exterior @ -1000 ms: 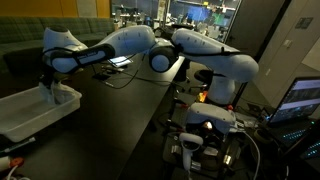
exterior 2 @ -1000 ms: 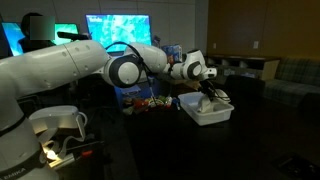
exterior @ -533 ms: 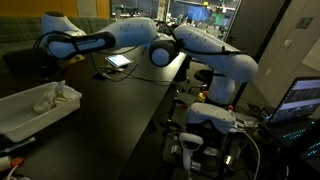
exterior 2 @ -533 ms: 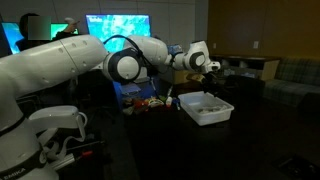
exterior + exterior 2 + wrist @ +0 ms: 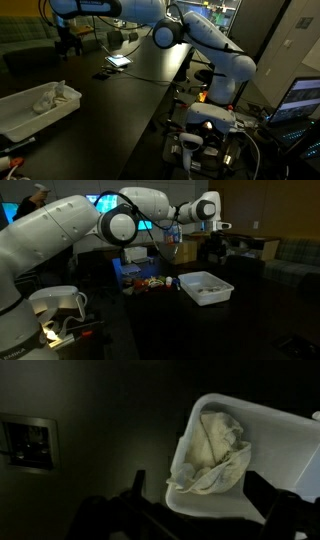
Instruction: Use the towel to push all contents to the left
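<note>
- Dark office room with a black table (image 5: 125, 110); in an exterior view a white bin (image 5: 18, 125) stands at its near left.
- Towel (image 5: 212, 455) lies crumpled inside the bin. It is probably light, soft and limp; better to pinch a raised fold.
- Claw (image 5: 195, 485) hangs high above, fingers spread, holding nothing.
- Bin walls stand close to the towel at one end; open room is above and toward the bin's other end.

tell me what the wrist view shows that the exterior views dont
Only the wrist view: the crumpled towel seen from above, bunched toward one end of the white bin, with the gripper fingers spread apart at the bottom edge, and a flat square object off to the side.
Only an exterior view: the whole arm reaching high above the dark table, and a lit screen.
Both: the towel lying in the bin, with the gripper holding nothing.
</note>
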Action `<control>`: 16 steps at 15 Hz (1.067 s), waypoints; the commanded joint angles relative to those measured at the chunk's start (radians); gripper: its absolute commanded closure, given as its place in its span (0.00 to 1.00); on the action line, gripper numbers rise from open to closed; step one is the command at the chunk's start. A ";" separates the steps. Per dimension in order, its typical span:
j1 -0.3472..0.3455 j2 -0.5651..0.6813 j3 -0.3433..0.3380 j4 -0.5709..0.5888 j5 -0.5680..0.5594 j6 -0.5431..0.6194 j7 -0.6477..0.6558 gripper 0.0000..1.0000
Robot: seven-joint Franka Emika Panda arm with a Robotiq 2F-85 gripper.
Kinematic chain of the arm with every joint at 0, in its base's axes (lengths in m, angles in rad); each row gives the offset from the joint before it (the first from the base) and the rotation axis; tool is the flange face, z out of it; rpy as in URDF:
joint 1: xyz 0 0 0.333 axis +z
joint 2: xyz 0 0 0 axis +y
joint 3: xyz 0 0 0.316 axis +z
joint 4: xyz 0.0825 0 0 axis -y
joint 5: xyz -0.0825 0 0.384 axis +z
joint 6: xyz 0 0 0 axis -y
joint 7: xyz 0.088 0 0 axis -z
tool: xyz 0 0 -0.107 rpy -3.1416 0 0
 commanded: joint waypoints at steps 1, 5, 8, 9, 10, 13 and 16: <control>-0.032 -0.121 0.014 -0.072 0.024 -0.133 -0.008 0.00; -0.044 -0.196 0.013 -0.125 0.050 -0.212 0.052 0.00; -0.049 -0.256 0.023 -0.214 0.096 -0.192 0.105 0.00; -0.054 -0.280 0.029 -0.255 0.123 -0.188 0.118 0.00; -0.055 -0.305 0.034 -0.303 0.147 -0.180 0.126 0.00; -0.055 -0.378 0.036 -0.444 0.198 -0.164 0.128 0.00; -0.051 -0.442 0.022 -0.576 0.226 -0.128 0.142 0.00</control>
